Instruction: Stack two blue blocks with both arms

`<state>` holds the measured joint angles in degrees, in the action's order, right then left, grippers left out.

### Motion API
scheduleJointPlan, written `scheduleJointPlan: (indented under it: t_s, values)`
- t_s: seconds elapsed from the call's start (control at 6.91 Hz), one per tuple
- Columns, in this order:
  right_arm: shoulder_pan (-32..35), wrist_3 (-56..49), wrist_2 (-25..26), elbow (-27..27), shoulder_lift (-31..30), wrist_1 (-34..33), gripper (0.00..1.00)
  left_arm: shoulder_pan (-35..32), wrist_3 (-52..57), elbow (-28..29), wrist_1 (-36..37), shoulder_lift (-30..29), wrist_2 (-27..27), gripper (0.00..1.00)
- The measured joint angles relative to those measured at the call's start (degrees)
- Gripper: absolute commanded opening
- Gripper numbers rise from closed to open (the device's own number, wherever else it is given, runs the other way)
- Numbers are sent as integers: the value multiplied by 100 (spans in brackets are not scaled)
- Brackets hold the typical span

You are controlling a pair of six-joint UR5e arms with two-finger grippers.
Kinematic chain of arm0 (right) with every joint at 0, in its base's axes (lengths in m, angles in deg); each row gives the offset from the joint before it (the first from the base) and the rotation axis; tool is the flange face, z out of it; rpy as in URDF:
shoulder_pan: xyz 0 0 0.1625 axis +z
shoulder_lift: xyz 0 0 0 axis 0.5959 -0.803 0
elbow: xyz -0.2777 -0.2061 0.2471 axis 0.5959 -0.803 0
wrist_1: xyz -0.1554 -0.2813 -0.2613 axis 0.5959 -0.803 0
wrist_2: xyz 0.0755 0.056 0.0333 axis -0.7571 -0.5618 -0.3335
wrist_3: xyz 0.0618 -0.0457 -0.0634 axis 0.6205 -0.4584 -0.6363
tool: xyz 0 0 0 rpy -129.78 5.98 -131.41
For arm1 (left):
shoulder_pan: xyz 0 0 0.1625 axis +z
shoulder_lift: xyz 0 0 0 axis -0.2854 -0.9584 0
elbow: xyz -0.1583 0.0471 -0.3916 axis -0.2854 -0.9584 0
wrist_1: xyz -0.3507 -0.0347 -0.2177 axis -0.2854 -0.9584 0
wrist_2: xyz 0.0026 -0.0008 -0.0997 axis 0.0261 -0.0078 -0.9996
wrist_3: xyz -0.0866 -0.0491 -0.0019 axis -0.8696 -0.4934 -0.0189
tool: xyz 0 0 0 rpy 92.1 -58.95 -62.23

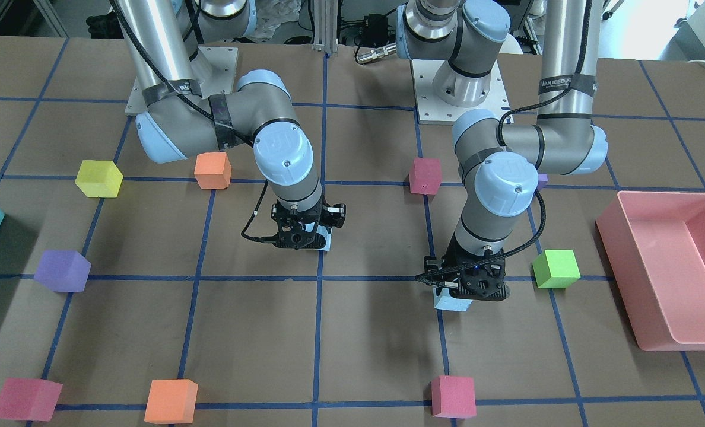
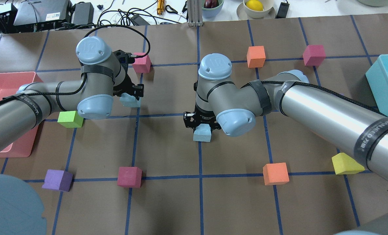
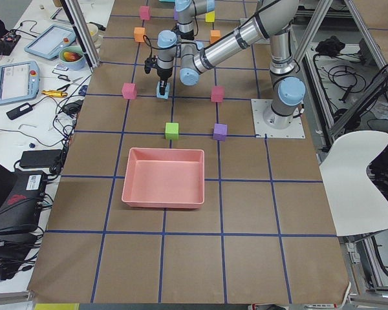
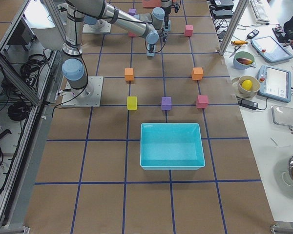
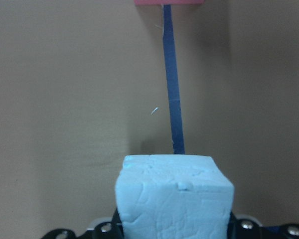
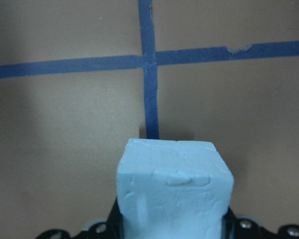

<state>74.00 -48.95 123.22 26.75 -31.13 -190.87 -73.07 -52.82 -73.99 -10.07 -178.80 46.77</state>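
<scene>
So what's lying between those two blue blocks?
Nothing: just bare brown table cover with blue tape lines between the left block and the right block, seen from overhead.

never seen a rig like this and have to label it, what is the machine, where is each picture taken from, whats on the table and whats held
These are two robot arms bolted to a table, each ending in a two-finger gripper. Two pictures look down from opposite sides of the table, two look along it from its ends, and the two close-ups come from cameras on the wrists. On the brown gridded table lie foam cubes in orange, magenta, purple, yellow and green, plus a pink tray and a teal bin. The left gripper is closed on the left blue cube; the right gripper is closed on the right blue cube. Whether either cube is lifted off the table I cannot tell.
</scene>
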Motion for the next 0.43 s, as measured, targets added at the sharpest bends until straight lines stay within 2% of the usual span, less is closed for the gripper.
scheduleJointPlan:
  t_s: [0.14, 0.43]
  values:
    - [27, -2, 2, 4, 22, -37, 100, -6, -4, -14, -31, 64, -13, 18]
    - [33, -4, 10, 4, 44, -75, 100, -14, -8, -37, -94, 192, -40, 18]
